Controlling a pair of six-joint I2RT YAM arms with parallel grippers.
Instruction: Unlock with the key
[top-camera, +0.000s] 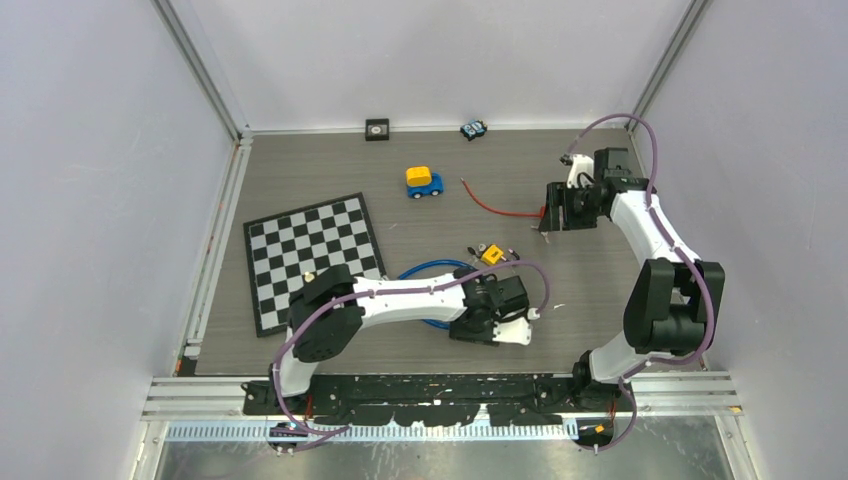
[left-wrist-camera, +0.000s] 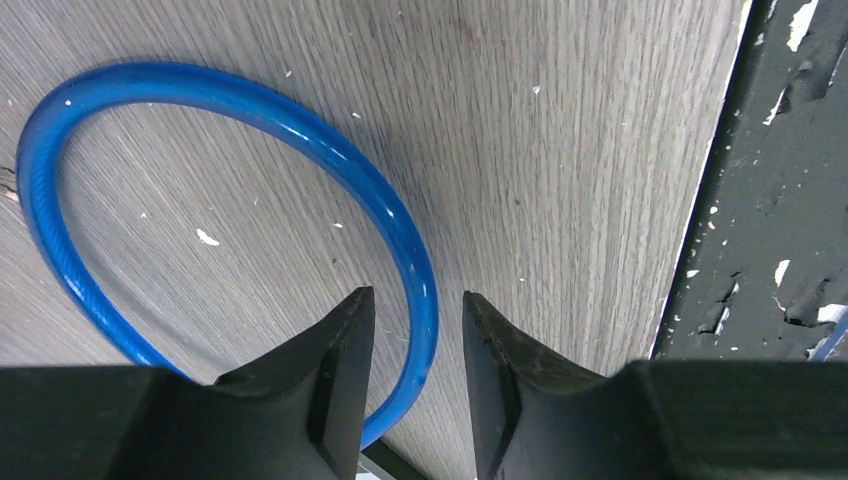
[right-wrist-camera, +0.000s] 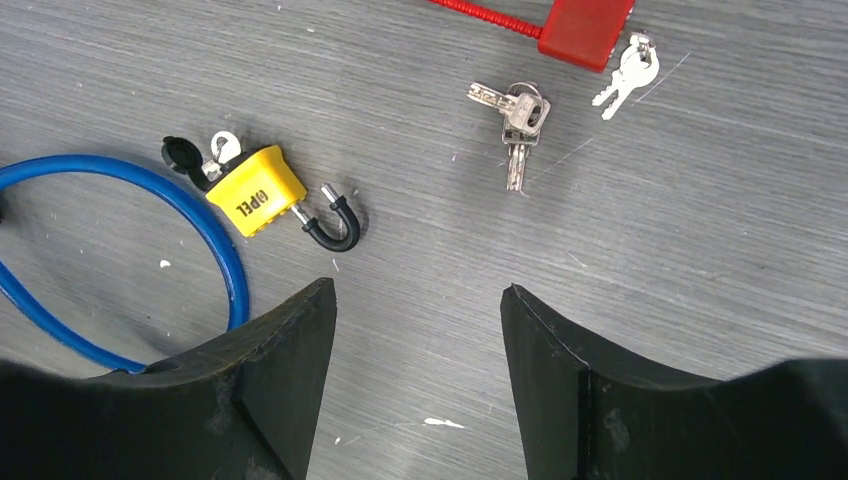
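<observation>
Left arm folded low, left fingers narrowly parted, right arm stretched forward, right fingers spread wide

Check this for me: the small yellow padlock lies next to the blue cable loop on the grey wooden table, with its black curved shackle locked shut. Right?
Not quite. The small yellow padlock does lie next to the blue cable loop on the grey wooden table, but its black curved shackle is open, one end free of the body. The right wrist view shows it.
</observation>
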